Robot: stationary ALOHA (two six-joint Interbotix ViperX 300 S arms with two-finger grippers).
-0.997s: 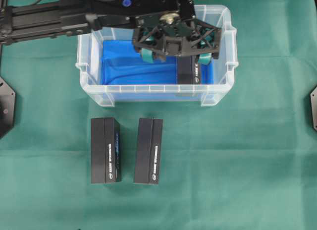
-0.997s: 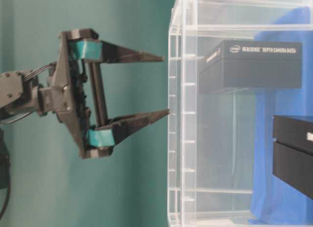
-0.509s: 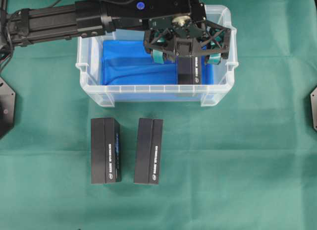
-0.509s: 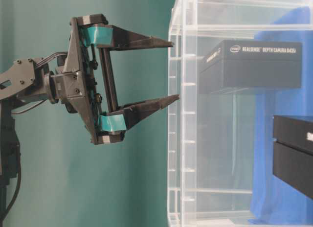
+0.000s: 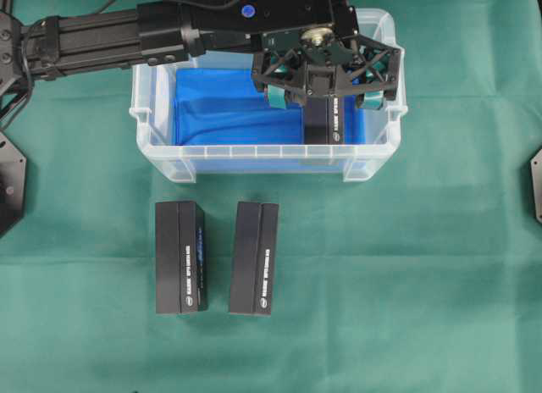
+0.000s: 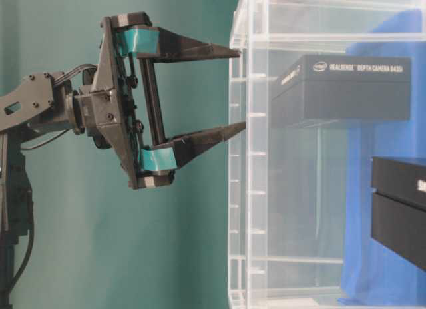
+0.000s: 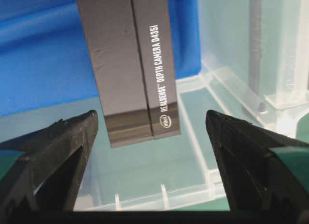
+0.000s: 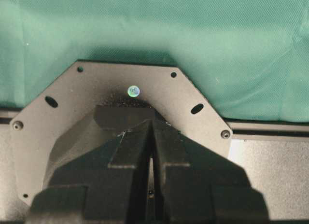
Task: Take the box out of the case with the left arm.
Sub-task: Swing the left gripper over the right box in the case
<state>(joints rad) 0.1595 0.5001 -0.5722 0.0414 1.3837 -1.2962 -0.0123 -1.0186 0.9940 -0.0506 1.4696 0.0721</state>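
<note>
The case (image 5: 254, 152) is a clear tub with a blue lining, at the back of the green cloth. One black box (image 5: 323, 122) lies in its right end, label side up (image 7: 128, 64). My left gripper (image 5: 324, 98) hangs open above that box, a teal-padded finger on each side of it. From the wrist its wide gap (image 7: 150, 119) spans the box's near end without touching it. From table level the fingertips (image 6: 233, 54) sit level with the case's rim (image 6: 243, 189), and the box (image 6: 339, 89) shows through the wall. My right gripper (image 8: 150, 132) is shut and empty.
Two more black boxes (image 5: 179, 257) (image 5: 254, 257) lie side by side on the cloth in front of the case. Black base plates sit at the left (image 5: 8, 181) and right (image 5: 535, 183) edges. The right gripper rests over its own plate (image 8: 63, 103).
My left gripper has moved right over the case's right end and closer to the rim, sinking slightly at table level. Its jaws stayed wide. The boxes have not moved.
</note>
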